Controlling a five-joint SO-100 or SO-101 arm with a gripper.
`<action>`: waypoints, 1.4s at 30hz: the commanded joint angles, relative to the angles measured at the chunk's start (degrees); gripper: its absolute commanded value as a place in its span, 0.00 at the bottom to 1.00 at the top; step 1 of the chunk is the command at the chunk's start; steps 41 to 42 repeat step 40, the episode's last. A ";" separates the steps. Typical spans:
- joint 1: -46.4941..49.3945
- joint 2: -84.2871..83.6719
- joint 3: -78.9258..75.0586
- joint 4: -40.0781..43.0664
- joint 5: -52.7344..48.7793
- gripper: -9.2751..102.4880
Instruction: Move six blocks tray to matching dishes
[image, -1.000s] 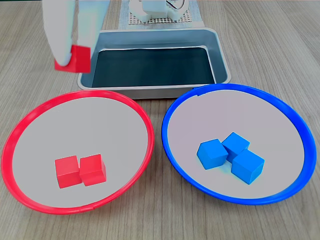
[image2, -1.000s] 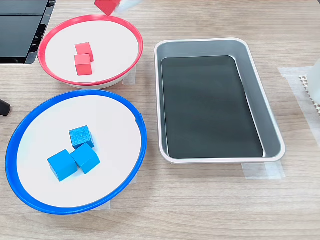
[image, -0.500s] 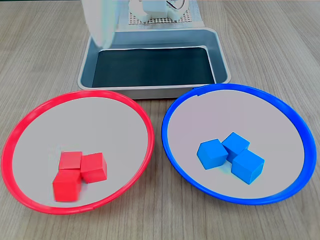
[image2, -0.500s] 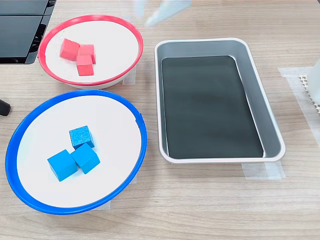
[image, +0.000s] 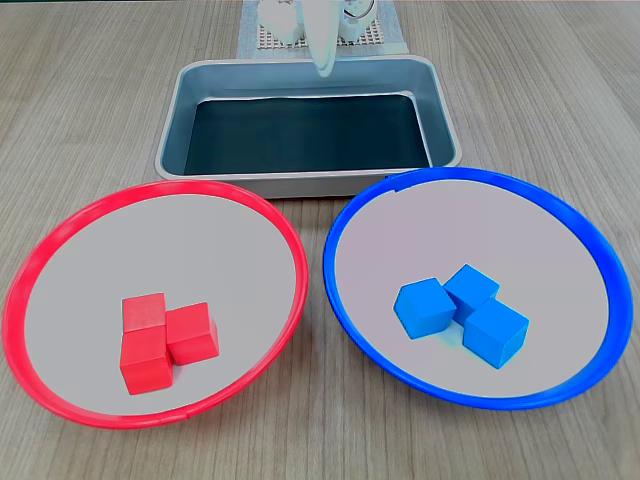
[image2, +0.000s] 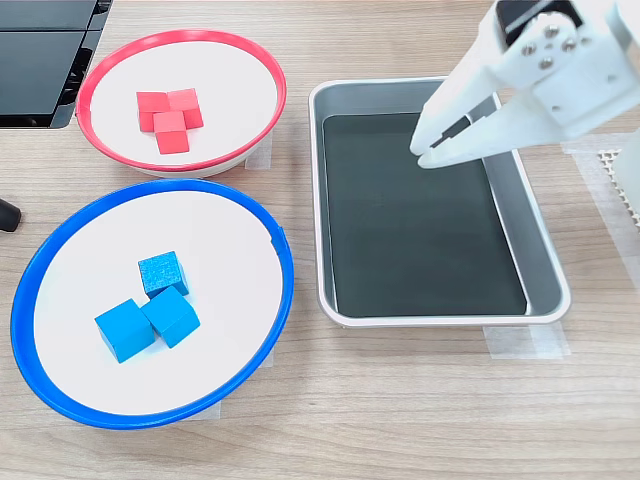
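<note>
The white gripper (image2: 428, 155) is hanging over the tray (image2: 545, 243) in the upper right of a fixed view, its 2 fingertips close together with nothing between them, so it is sitting closed and empty. In the other fixed view the gripper (image: 324, 68) is showing as a pale blurred finger at the top centre, above the far rim of the tray (image: 300, 182). The tray's dark bottom is lying bare in both fixed views. 3 red blocks (image: 163, 340) are sitting bunched and touching in the lower middle of the red-rimmed dish (image: 40, 255), at the lower left of that frame; in the other fixed view the red blocks (image2: 167, 119) are showing at the upper left inside the red-rimmed dish (image2: 262, 65). 3 blue blocks (image: 462, 312) are clustering together, touching, in the blue-rimmed dish (image: 590, 250) at the lower right; the same blue blocks (image2: 148, 306) are lying in the blue-rimmed dish (image2: 262, 330) at the lower left of the other frame.
</note>
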 joint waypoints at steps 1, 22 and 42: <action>0.09 8.35 7.12 -1.41 -3.96 0.08; 0.26 24.43 13.36 4.92 -4.13 0.08; 0.26 24.43 13.36 4.92 -4.13 0.08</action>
